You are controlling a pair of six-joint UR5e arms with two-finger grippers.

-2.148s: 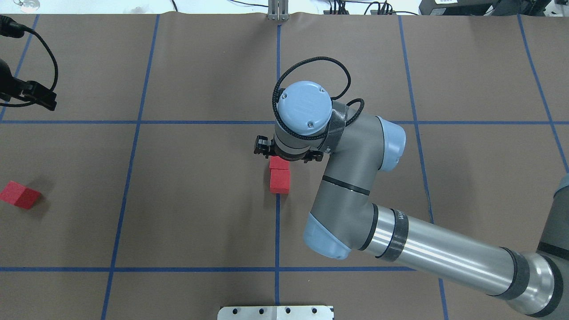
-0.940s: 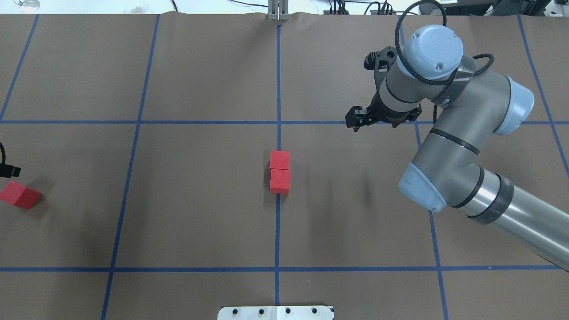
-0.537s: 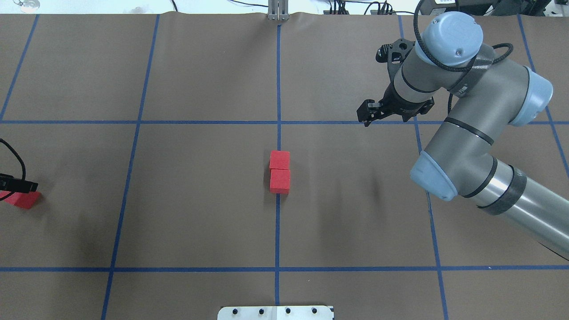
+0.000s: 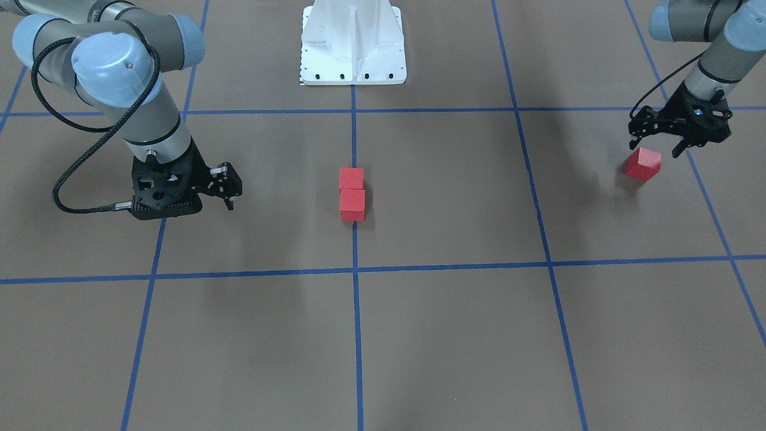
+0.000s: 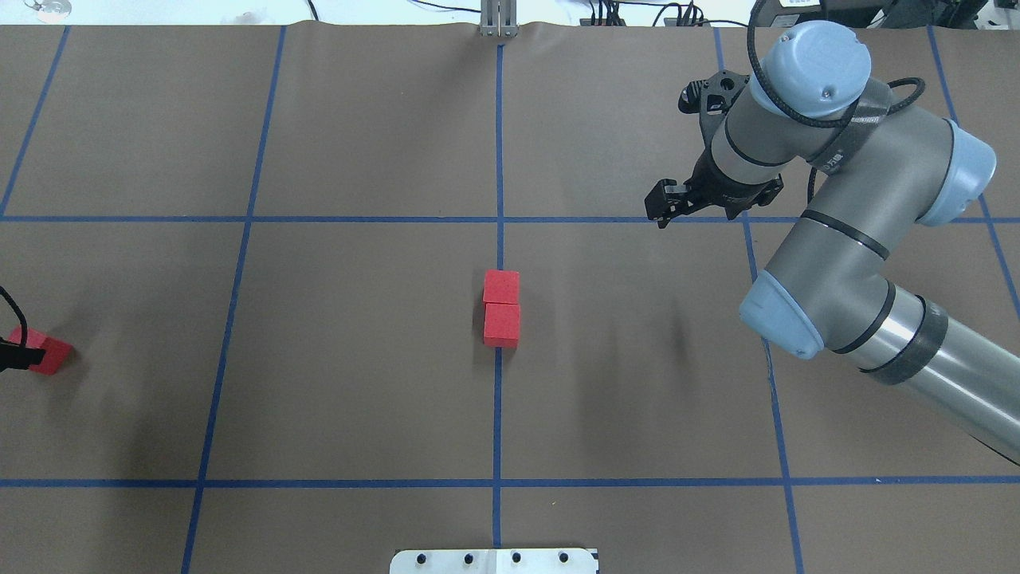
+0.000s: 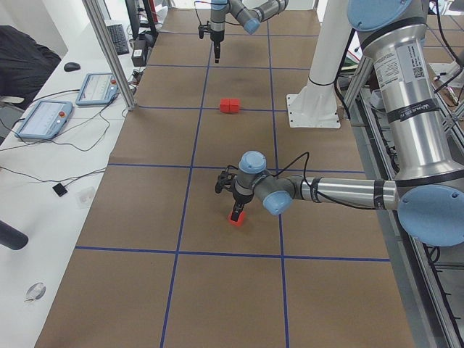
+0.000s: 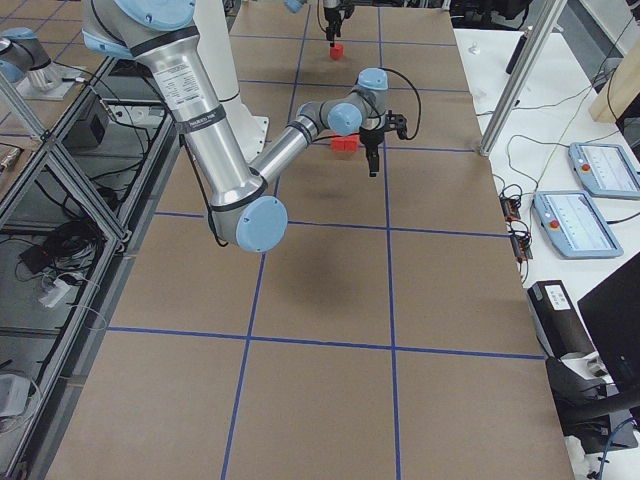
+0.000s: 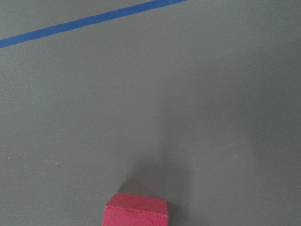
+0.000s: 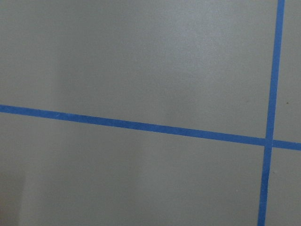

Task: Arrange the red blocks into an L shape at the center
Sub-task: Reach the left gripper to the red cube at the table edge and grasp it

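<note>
Two red blocks [image 5: 501, 286] [image 5: 502, 324] touch in a short row on the blue tape line [image 5: 497, 406] at the center; the front-facing view shows them too [image 4: 351, 178] [image 4: 352, 205]. A third red block [image 4: 643, 164] lies alone far out on my left side [image 5: 49, 355]. My left gripper [image 4: 654, 149] hovers open just above it, not touching. The left wrist view shows only this block [image 8: 136, 214] at its bottom edge. My right gripper [image 5: 677, 209] hangs open and empty over the back right [image 4: 227, 190], well away from the row.
The white robot base plate [image 4: 353, 72] stands in front of the center row, at the near table edge [image 5: 494, 560]. Blue tape divides the brown mat into big squares. Tablets and cables [image 6: 43, 119] lie on a white bench beyond the far edge.
My right gripper left the second block in the center row, rose and swung away to the back right. My left gripper came down over the lone block at the left edge.
</note>
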